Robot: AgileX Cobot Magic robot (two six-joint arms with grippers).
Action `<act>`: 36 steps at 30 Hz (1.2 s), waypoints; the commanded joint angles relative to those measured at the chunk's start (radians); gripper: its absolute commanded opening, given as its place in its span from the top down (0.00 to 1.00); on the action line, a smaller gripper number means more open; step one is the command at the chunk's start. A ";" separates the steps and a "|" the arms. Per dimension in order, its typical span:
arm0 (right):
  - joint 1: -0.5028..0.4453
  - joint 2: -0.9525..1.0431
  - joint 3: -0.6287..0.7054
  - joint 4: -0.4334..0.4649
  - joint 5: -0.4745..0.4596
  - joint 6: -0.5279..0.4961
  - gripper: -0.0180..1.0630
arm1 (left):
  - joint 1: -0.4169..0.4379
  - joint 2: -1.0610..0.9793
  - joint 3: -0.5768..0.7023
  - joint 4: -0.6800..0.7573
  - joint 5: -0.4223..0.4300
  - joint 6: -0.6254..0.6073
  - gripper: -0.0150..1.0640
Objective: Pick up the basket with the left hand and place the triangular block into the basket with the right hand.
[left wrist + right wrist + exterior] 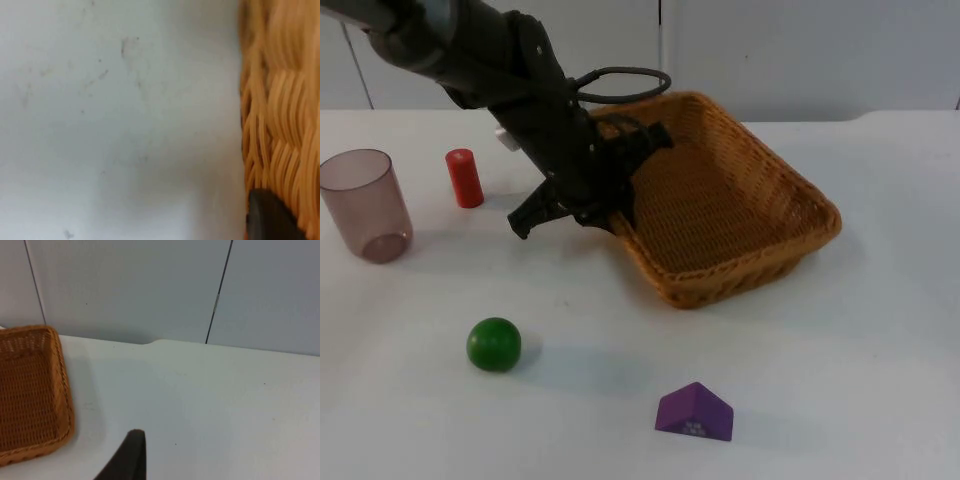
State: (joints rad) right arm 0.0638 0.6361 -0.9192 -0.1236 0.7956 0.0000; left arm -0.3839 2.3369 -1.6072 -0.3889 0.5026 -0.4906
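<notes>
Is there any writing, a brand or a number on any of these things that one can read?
Purple triangular block: a small pale marking on its front face, too small to read.
Woven basket, red cylinder, green ball, tinted cup: no text on any of them.
Left gripper at the basket's rim: no label to be read.

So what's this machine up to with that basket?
The left gripper is at the near-left rim of the woven basket, taking hold of it; the basket sits tilted on the white table. The purple triangular block lies untouched near the front edge. The right gripper waits off to the side, past the basket's corner. A green ball, red cylinder and tinted cup stand by.
</notes>
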 commanded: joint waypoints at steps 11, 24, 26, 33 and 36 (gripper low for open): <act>0.004 -0.001 -0.007 -0.005 -0.011 -0.012 0.02 | -0.005 -0.028 -0.002 -0.005 0.145 0.121 0.99; 0.004 -0.001 -0.007 -0.003 -0.026 -0.012 0.02 | -0.005 -0.203 -0.002 -0.139 0.367 0.517 0.99; 0.004 -0.001 -0.007 -0.003 -0.026 -0.012 0.02 | 0.007 -0.250 -0.002 -0.205 0.392 0.553 0.99; 0.004 -0.001 -0.007 0.030 -0.012 -0.022 0.02 | 0.023 -0.356 -0.002 -0.204 0.408 0.447 0.99; 0.004 -0.001 -0.007 0.089 0.021 -0.091 0.02 | 0.037 -0.390 -0.002 -0.143 0.422 0.371 0.99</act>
State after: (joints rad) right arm 0.0638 0.6361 -0.9192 -0.0584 0.8047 -0.0590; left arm -0.3579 1.9796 -1.6072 -0.5480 0.9171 -0.0700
